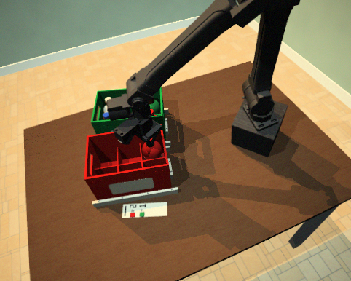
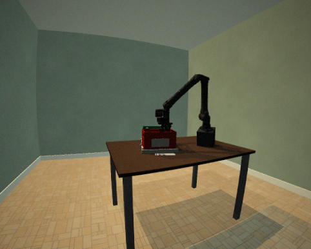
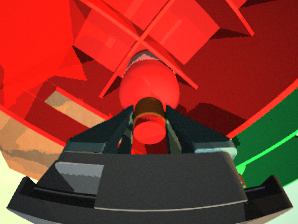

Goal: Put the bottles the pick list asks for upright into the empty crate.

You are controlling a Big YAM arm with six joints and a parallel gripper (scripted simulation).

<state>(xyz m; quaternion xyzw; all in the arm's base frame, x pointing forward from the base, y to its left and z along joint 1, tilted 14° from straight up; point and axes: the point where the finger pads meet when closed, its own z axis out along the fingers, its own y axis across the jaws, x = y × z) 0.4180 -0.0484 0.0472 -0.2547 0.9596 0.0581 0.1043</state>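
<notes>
My gripper (image 1: 148, 137) (image 3: 149, 110) is shut on the neck of a red bottle (image 1: 151, 148) (image 3: 149, 87). The bottle stands upright in the back right compartment of the red crate (image 1: 128, 177) (image 2: 147, 139) (image 3: 40, 43). The crate's other compartments look empty. The green crate (image 1: 101, 124) (image 3: 276, 145) stands right behind it and holds more bottles, among them a blue-labelled one (image 1: 105, 115) and a green one (image 1: 155, 105), partly hidden by the arm. The pick list (image 1: 144, 210) (image 2: 164, 154) lies in front of the red crate, showing a red mark with 2 and a green mark with 1.
A grey rail (image 1: 134, 196) lies along the red crate's front and another (image 1: 167, 125) along the crates' right side. The arm's black base (image 1: 258, 129) (image 2: 205, 136) stands at the right of the brown table (image 1: 243, 204) (image 2: 131, 161).
</notes>
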